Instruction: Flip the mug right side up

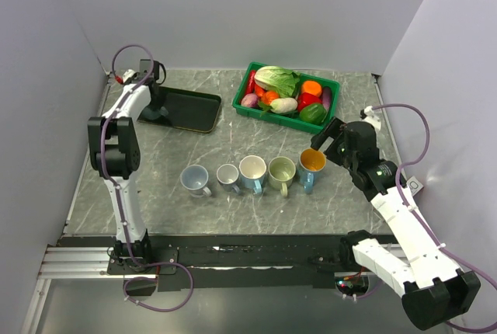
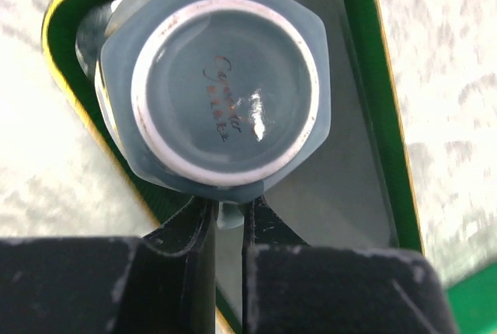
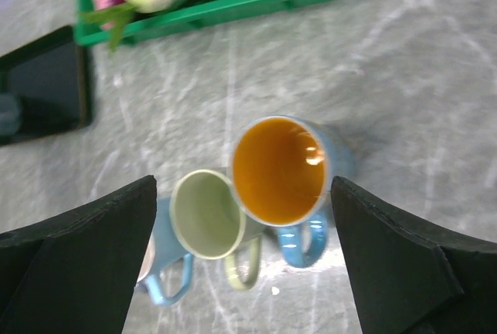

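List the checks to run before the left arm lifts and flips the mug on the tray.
1. Upside-down mug sits base-up on the dark tray: ok.
2. Left tool is closed on the mug's handle, which shows between its fingers: ok.
3. Grip is deep and firm enough to survive a rotation: cannot tell, the wrist view hides most of the handle.
4. Right tool is open and far from the tray, hovering over the orange-lined mug: ok.
5. Bare table to the left of the row of upright mugs for a set-down: ok.
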Robot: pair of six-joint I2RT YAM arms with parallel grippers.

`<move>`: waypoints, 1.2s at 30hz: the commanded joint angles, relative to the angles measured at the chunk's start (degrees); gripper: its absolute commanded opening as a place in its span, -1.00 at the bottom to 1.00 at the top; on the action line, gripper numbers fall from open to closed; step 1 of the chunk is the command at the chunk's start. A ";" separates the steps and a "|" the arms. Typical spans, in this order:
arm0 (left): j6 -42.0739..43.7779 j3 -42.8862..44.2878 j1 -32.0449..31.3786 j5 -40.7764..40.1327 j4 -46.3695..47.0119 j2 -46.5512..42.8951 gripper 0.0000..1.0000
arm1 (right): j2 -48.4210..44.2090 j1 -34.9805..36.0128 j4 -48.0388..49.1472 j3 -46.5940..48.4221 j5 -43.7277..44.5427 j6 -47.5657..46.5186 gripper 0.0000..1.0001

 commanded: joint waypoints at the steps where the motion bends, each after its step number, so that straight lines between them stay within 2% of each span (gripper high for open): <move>1: 2.07 -3.04 0.16 7.71 2.81 -10.70 -0.98 | -0.56 -0.27 7.66 2.47 -9.37 -2.24 0.99; 8: 4.80 -10.15 0.16 19.74 9.22 -25.46 -0.98 | 2.42 -0.27 15.22 5.11 -22.90 -1.01 0.99; 9: 5.14 -10.69 0.16 24.37 10.54 -26.61 -0.98 | 3.30 -0.27 16.02 5.37 -24.24 -0.49 0.99; 12: 5.68 -12.18 0.16 31.77 15.80 -29.96 -0.98 | 5.32 -0.27 20.23 6.08 -30.29 3.02 0.99; 13: 4.54 -12.97 0.16 38.41 19.56 -30.66 -0.98 | 5.76 -0.19 21.81 6.08 -31.62 5.38 0.99; 16: 0.95 -15.87 -0.19 49.94 27.13 -33.47 -0.98 | 8.22 -0.19 28.14 6.08 -36.64 11.53 0.99; 20: -1.53 -17.90 -3.08 57.18 39.08 -38.04 -0.98 | 11.91 -0.18 38.67 5.12 -42.26 21.30 0.99; 25: -2.58 -15.53 -8.10 60.98 44.20 -40.51 -0.98 | 17.89 2.09 53.35 6.16 -46.31 31.06 0.97; 29: -6.97 -17.18 -11.70 62.12 51.05 -42.26 -0.98 | 20.53 4.73 62.92 8.89 -46.85 32.48 0.96; 31: -11.52 -18.77 -12.84 62.74 57.97 -42.88 -0.98 | 21.76 5.52 65.59 9.68 -46.84 32.74 0.97; 36: -14.54 -20.88 -16.97 61.95 62.32 -43.85 -0.98 | 25.01 6.76 71.57 14.16 -46.49 34.23 0.95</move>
